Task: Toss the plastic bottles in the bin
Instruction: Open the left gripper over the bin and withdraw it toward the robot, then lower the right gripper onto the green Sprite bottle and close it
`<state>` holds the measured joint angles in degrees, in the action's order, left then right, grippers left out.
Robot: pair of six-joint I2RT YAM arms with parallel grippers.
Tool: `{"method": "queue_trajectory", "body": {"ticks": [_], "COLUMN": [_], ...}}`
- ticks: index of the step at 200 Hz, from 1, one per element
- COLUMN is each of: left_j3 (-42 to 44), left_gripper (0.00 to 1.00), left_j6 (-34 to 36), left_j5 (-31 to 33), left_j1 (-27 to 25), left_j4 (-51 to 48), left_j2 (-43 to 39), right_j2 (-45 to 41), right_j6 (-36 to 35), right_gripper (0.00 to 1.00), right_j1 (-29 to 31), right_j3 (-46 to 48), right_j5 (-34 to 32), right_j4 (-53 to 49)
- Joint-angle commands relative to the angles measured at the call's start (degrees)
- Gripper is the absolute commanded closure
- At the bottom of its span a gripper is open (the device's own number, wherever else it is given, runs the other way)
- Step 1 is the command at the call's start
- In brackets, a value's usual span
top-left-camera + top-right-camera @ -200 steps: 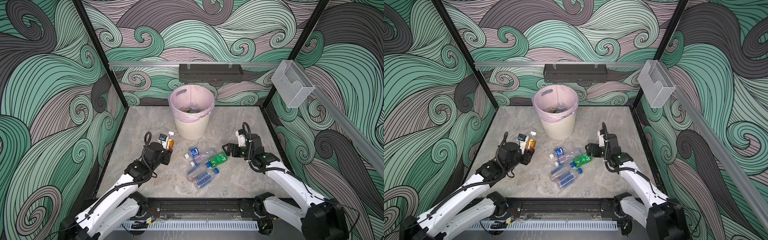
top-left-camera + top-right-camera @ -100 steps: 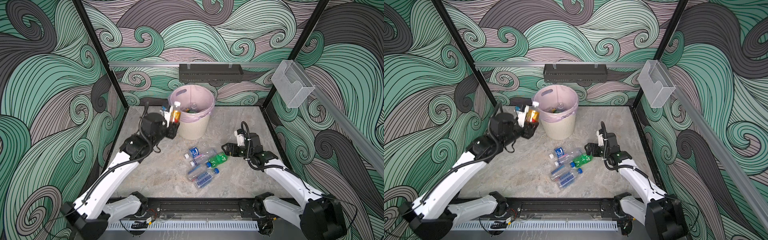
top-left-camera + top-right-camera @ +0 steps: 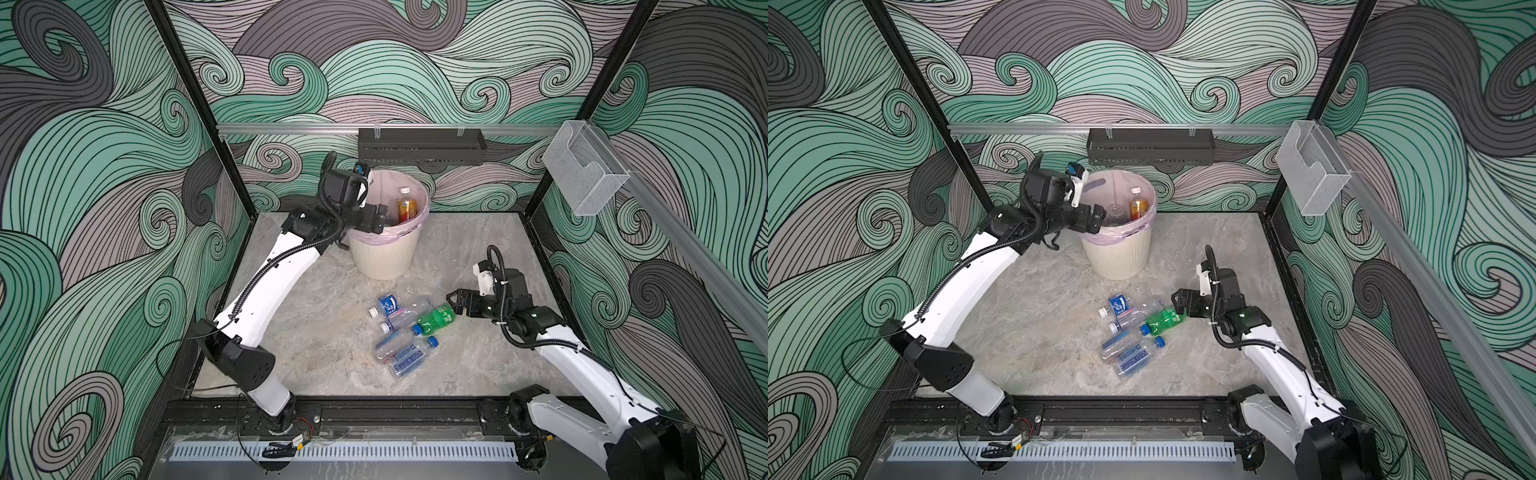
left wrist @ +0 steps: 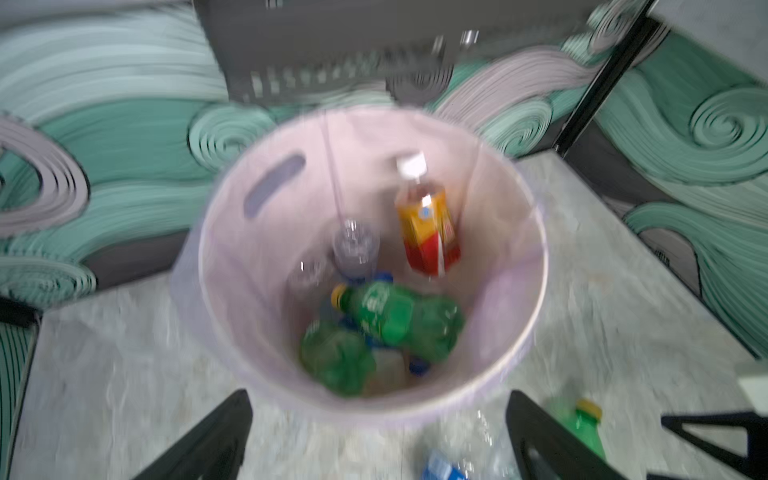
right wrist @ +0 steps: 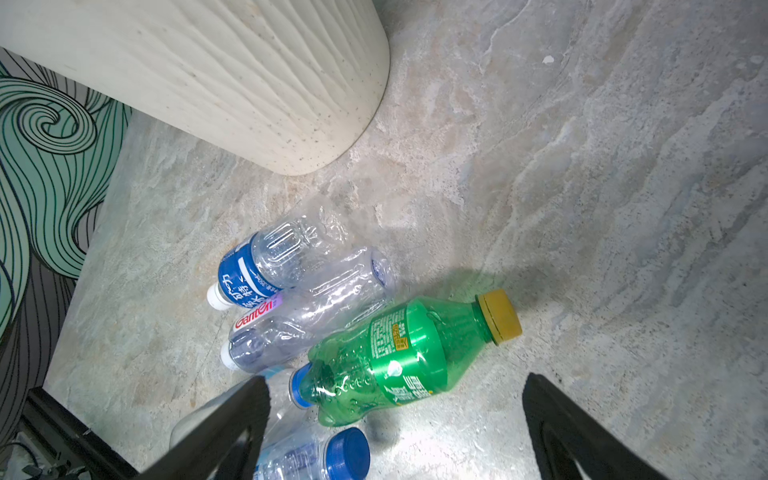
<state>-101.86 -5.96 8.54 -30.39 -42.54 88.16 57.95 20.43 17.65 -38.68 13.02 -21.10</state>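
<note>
The cream ribbed bin (image 3: 386,253) (image 3: 1117,257) with its pink liner stands at the back middle. My left gripper (image 3: 376,218) (image 3: 1094,218) (image 4: 376,405) hangs open and empty over the bin's near-left rim. An orange-red labelled bottle (image 3: 406,209) (image 3: 1137,208) (image 4: 428,228) is upright inside the bin by its far wall, above green bottles (image 4: 399,320). On the floor lies a green bottle (image 3: 436,319) (image 3: 1165,319) (image 5: 399,357) beside several clear blue-labelled bottles (image 3: 409,355) (image 3: 1133,355) (image 5: 266,270). My right gripper (image 3: 455,303) (image 3: 1179,301) (image 5: 397,384) is open, just above the green bottle's right end.
A black perforated shelf (image 3: 422,145) hangs on the back wall just behind the bin. A clear wall box (image 3: 584,174) sticks out at the right. A black frame rail (image 3: 374,411) runs along the front edge, and patterned walls close in both sides.
My left arm rose from the floor to the bin carrying the orange-red bottle, then opened; the bottle is now inside the bin. The right gripper barely moved.
</note>
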Motion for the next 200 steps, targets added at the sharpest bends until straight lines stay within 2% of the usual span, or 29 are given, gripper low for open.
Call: {"method": "queue_trajectory", "body": {"ticks": [1,58,77,94,120,149,178,200], "left_j3": [9.5,28.1,33.8,39.0,46.0,49.2,49.5,50.0], "left_gripper": [0.01,0.01,0.01,0.02,0.01,0.01,0.01,0.01], "left_j6": [-0.8,0.4,-0.8,-2.6,-4.7,-5.0,-4.8,-4.8], "left_j5": [2.4,6.7,5.7,4.3,6.1,8.4,7.8,7.5], "left_j1": [0.7,1.2,1.3,1.3,1.3,1.3,1.3,1.3], "left_j4": [9.2,4.5,3.7,5.5,9.0,9.8,9.1,9.3], "left_j2": [-12.7,-28.8,-33.0,-36.5,-41.1,-42.7,-41.2,-40.2], "right_j2": [-0.9,1.2,3.0,4.4,6.5,8.7,11.6,12.2], "right_j6": [0.0,5.7,9.1,12.8,19.2,23.2,26.1,29.9], "right_gripper": [0.05,0.07,0.08,0.08,0.07,0.08,0.09,0.13], "right_j1": [-0.2,0.0,0.4,1.0,2.4,6.0,7.6,8.2], "right_j3": [-1.9,-1.3,-0.9,0.1,1.7,1.9,1.7,4.5], "right_j5": [-1.1,-1.3,-2.2,-3.6,-4.1,-7.3,-9.5,-12.8], "right_j4": [-3.5,-2.6,-1.9,-1.2,0.2,2.5,3.5,6.8]}}
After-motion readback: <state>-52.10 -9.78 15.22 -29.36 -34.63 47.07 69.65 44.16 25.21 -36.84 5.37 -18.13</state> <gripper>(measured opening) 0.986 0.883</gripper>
